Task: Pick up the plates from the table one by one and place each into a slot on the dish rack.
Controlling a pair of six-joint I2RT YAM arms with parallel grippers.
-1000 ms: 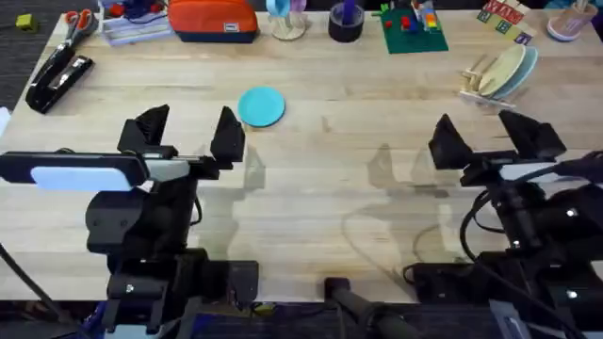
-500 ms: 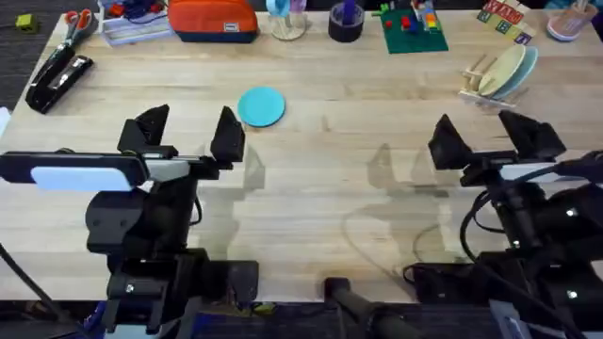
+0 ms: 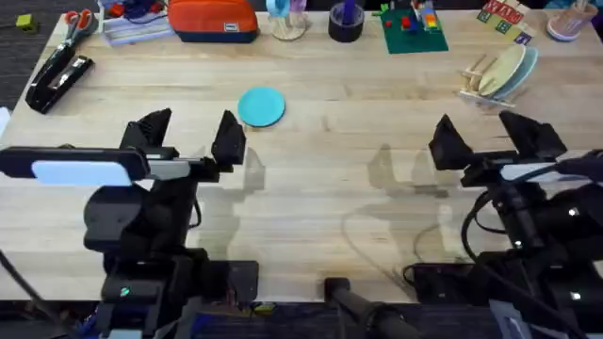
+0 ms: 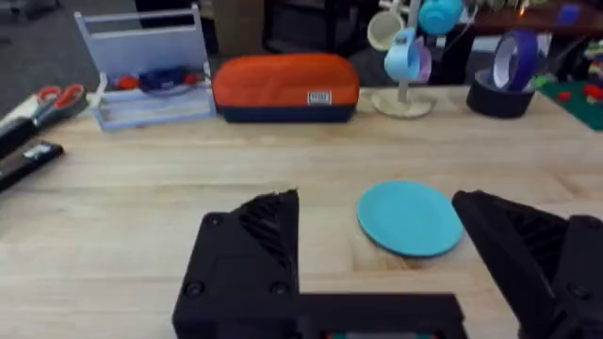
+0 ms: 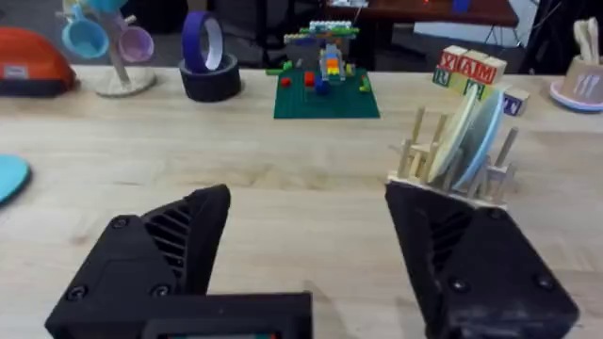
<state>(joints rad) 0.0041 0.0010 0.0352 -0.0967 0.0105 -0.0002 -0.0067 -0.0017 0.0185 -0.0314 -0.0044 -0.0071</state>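
Now the left end effector (image 3: 188, 132), fingers apart, should drop gently over the blue plate (image 3: 261, 106), upper middle.

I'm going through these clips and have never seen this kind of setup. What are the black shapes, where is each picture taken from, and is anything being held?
The black shapes are two robot arms at a wooden table. The overhead picture looks down from above their bases; the other two come from a camera on each wrist. Each arm ends in a two-finger end effector: the left end effector and the right end effector are both open and hold nothing. A cyan plate lies flat on the table ahead of the left one. At the far right, the dish rack already holds a cream plate and a pale blue plate on edge.
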